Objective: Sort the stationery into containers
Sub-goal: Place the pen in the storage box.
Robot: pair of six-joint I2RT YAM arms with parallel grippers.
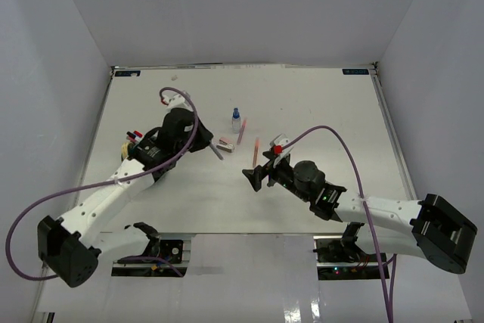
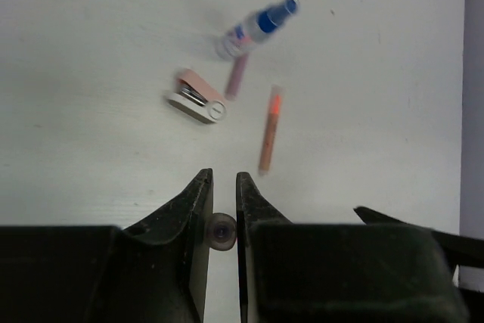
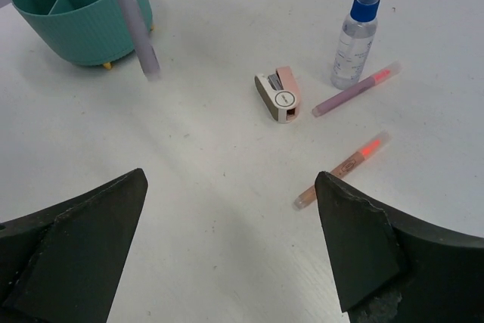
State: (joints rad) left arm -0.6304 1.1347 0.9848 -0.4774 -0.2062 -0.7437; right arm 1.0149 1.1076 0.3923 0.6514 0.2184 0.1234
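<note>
Grey pen [image 3: 134, 17]: clamped in left gripper [image 2: 223, 181], long axis tilted, free end pointing downward. Right gripper [image 3: 231, 183]: jaws spread wide, empty.

A white desk [image 1: 325, 111] lies under the left gripper [image 1: 206, 144] and right gripper [image 1: 255, 179]. Well beyond them, two blue labels [image 1: 127, 73] mark its far corners, and grey walls [image 1: 242, 5] surround it.

We've got the teal cup [image 3: 79, 24] standing at the top left of the right wrist view, ribbed and split into compartments. A grey-lilac pen [image 3: 138, 32] is tilted in front of it, pinched between the fingers of the left gripper [image 2: 223, 179]. The clear blue-capped bottle [image 3: 355, 35] stands upright, with a purple marker [image 3: 354, 91] lying just beside its base. The pink-white block [image 3: 278, 96] sits near that marker's tip, not touching. An orange marker [image 3: 342, 170] lies apart, lower down.
</note>
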